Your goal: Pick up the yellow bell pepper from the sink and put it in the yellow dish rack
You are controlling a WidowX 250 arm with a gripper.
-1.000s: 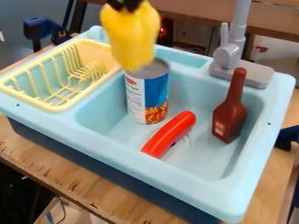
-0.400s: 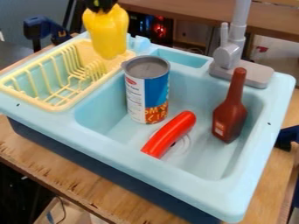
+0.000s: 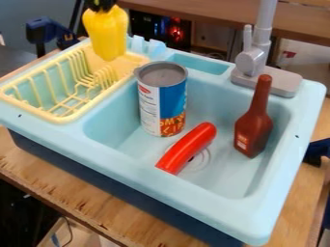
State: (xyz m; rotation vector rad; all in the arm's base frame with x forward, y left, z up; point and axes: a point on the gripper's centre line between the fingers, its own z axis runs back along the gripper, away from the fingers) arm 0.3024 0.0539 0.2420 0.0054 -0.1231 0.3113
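There goes the yellow pepper, swinging left and farther off, from above the can to the drying rack's far end, pinched at its top by the gripper! Below, the blue sink holds that can, the brown bottle right, the red sausage nearer. Looks like mid-carry; any lowering calls for lining up over the rack. The gripper's top is cut off; pepper-to-rack contact is hard to judge.

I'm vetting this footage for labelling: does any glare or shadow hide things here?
Camera view: soft, fairly even light, with mild shading inside the sink; no glare or shadow hides the yellow pepper, can, red curved toy or brown bottle. Same camera view: a red glow in the dim background.
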